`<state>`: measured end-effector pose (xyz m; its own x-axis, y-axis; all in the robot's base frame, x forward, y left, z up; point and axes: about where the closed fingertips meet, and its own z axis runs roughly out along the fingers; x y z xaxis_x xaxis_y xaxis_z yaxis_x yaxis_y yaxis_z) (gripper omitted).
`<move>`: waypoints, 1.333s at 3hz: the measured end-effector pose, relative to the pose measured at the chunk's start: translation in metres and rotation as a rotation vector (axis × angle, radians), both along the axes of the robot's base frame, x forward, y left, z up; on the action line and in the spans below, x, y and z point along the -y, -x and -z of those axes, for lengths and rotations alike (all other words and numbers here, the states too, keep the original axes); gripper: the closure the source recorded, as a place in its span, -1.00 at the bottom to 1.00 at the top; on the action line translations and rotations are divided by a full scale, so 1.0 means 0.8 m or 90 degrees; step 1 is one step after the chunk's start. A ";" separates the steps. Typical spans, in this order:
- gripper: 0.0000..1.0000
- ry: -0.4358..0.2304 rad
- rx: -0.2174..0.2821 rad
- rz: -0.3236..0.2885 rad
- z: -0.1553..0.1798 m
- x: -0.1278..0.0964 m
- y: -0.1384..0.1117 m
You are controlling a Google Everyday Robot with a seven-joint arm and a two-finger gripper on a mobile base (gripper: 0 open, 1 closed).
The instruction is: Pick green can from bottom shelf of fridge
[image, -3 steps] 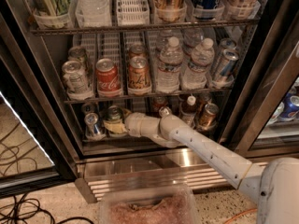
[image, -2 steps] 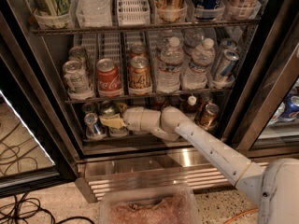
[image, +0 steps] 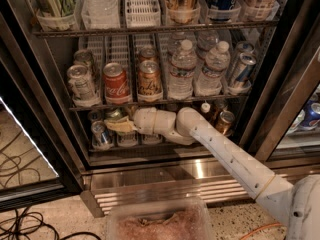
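The fridge (image: 280, 69) stands open in front of me. Just off its bottom shelf (image: 150, 148) the green can (image: 114, 114) is held in my gripper at the left, with its silver top showing just under the shelf above. My gripper (image: 119, 126) is reached into the bottom shelf from the right. It sits right at the green can's lower front and hides most of the can's body. The white arm (image: 225, 154) runs down to the lower right.
A blue-and-silver can (image: 101, 134) stands just left of the gripper and a red-copper can (image: 225, 122) stands at the shelf's right. The rack above holds a Coca-Cola can (image: 115, 82), other cans and water bottles (image: 182, 69). Below are a louvred steel base (image: 200, 186), a clear bin (image: 160, 219) and floor cables (image: 25, 219).
The arm has moved mainly upward at the bottom shelf, with the gripper now holding the green can.
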<state>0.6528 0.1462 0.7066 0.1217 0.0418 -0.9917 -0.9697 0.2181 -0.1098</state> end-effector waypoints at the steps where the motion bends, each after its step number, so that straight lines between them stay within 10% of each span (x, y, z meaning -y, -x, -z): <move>1: 1.00 0.086 -0.008 0.017 0.025 0.025 0.017; 3: 1.00 0.230 -0.043 0.023 0.061 0.056 0.064; 4: 1.00 0.231 -0.067 0.026 0.061 0.080 0.081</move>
<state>0.5884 0.0822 0.6582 0.0132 -0.3168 -0.9484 -0.9709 0.2227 -0.0879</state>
